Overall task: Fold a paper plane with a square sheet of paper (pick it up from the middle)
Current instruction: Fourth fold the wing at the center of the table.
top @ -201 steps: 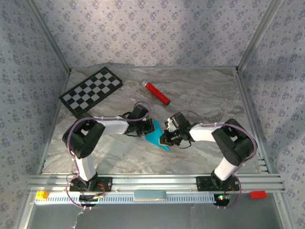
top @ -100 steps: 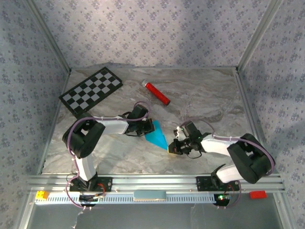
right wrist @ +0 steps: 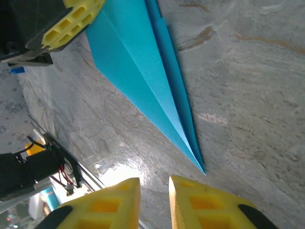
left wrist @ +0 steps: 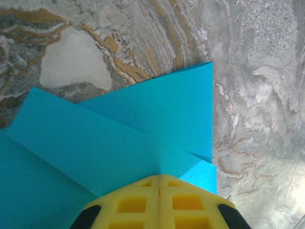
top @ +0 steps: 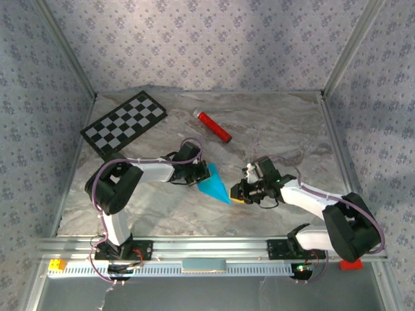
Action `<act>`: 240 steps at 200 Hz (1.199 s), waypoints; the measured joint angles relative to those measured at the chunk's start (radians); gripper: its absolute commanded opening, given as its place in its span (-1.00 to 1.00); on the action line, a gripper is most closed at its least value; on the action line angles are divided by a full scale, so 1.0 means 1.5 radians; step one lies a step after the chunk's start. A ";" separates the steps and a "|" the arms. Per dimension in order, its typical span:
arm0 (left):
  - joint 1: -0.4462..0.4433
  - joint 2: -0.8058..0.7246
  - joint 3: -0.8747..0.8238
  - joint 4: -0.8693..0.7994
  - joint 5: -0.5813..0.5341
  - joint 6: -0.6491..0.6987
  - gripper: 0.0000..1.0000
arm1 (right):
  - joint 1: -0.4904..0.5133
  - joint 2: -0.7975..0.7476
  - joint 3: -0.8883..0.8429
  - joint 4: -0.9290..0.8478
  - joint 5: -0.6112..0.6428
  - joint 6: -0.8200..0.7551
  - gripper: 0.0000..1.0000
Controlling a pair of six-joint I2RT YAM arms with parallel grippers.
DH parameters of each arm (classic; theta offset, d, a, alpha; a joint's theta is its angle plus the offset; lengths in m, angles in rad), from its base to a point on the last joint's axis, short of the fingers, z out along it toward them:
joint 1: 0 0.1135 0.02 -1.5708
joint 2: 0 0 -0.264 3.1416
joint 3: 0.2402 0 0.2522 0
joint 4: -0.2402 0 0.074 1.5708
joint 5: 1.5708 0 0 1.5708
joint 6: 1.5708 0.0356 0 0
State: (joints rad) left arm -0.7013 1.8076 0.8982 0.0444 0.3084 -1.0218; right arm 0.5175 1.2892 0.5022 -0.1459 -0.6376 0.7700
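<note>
Just off the nose of the paper plane (top: 213,184), the right tool (right wrist: 153,180) stands slightly parted, holding nothing. The plane lies flat on the counter (top: 279,129), already a dart. The left tool (left wrist: 159,179) rests closed on its tail. Folding looks nearly finished.

Black-and-white checkerboard (top: 124,123) lay at upper left on the marbled table (top: 292,129), red cylinder (top: 214,127) above centre, well apart, floral-papered walls (top: 207,39) behind.
</note>
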 measured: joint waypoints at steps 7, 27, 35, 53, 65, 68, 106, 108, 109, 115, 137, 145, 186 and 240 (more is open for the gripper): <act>0.000 0.000 0.000 0.001 0.001 -0.002 -0.98 | 0.000 0.009 0.000 0.000 -0.003 0.004 -0.46; 0.001 0.000 0.000 0.001 0.002 -0.011 -0.98 | 0.001 0.037 0.001 -0.004 -0.003 0.012 -0.44; 0.001 0.000 0.000 0.001 0.002 -0.013 -0.98 | 0.002 0.046 0.001 -0.006 -0.003 0.016 -0.43; 0.001 0.000 0.000 0.001 0.004 -0.016 -0.98 | 0.005 0.055 0.001 -0.006 -0.003 0.021 -0.43; 0.001 0.000 0.000 0.001 0.005 -0.019 -0.98 | 0.007 0.059 0.001 -0.006 -0.003 0.021 -0.44; 0.001 0.000 -0.001 0.001 0.005 -0.019 -0.98 | 0.008 0.060 0.001 -0.006 -0.003 0.022 -0.44; 0.003 -0.001 -0.004 0.006 0.007 -0.024 -0.97 | 0.011 0.069 0.004 -0.011 0.011 0.022 -0.45; 0.003 -0.003 -0.005 0.006 0.006 -0.024 -0.96 | 0.011 0.070 0.004 -0.011 0.012 0.022 -0.45; 0.003 -0.003 -0.005 0.007 0.006 -0.023 -0.96 | 0.011 0.070 0.004 -0.011 0.012 0.022 -0.45; 0.003 -0.006 -0.008 0.006 0.004 -0.023 -0.96 | 0.012 0.072 0.006 -0.011 0.014 0.022 -0.45; 0.005 -0.014 -0.017 0.003 -0.001 -0.023 -0.96 | 0.014 0.073 0.009 -0.016 0.019 0.022 -0.44; 0.006 -0.014 -0.017 0.003 -0.001 -0.023 -0.97 | 0.015 0.074 0.010 -0.017 0.021 0.022 -0.44; 0.006 -0.014 -0.018 0.005 -0.001 -0.023 -0.97 | 0.018 0.076 0.010 -0.022 0.028 0.022 -0.45; 0.008 -0.014 -0.023 0.017 0.004 -0.032 -0.96 | 0.023 0.070 0.017 -0.045 0.067 0.065 -0.46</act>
State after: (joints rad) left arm -0.6891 1.7859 0.8639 0.0696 0.3149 -1.0691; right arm 0.5518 1.3937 0.5278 -0.2134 -0.5369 0.8669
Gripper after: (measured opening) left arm 0.044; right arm 0.269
